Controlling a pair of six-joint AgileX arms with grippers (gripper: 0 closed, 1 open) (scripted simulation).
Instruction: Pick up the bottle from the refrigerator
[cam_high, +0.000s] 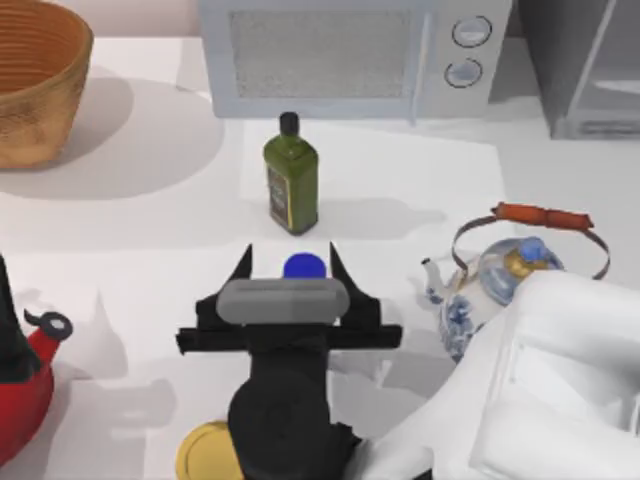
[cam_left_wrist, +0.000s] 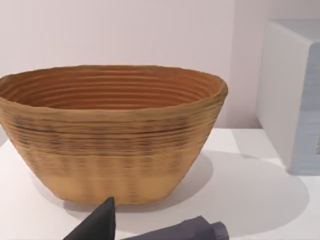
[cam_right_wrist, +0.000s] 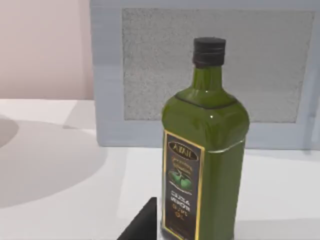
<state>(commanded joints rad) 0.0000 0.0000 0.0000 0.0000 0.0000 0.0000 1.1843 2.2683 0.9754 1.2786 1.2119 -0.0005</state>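
The bottle shows as a round blue cap (cam_high: 303, 266) between the two black fingers of my right gripper (cam_high: 291, 268), which is open above the middle of the table; its body is hidden below. The white right arm reaches in from the lower right. The refrigerator (cam_high: 540, 60) stands at the far right corner, well away from the gripper. One dark fingertip (cam_right_wrist: 144, 222) of the right gripper shows in the right wrist view. My left gripper (cam_left_wrist: 150, 229) is parked facing the basket.
A dark green oil bottle (cam_high: 291, 180) (cam_right_wrist: 205, 150) stands just beyond the right gripper, before the pale microwave (cam_high: 340, 55) (cam_right_wrist: 150, 75). A wicker basket (cam_high: 35, 80) (cam_left_wrist: 112, 130) sits far left. A blue-and-white teapot (cam_high: 495, 285), a red kettle (cam_high: 20, 380) and a yellow disc (cam_high: 205, 452) lie nearby.
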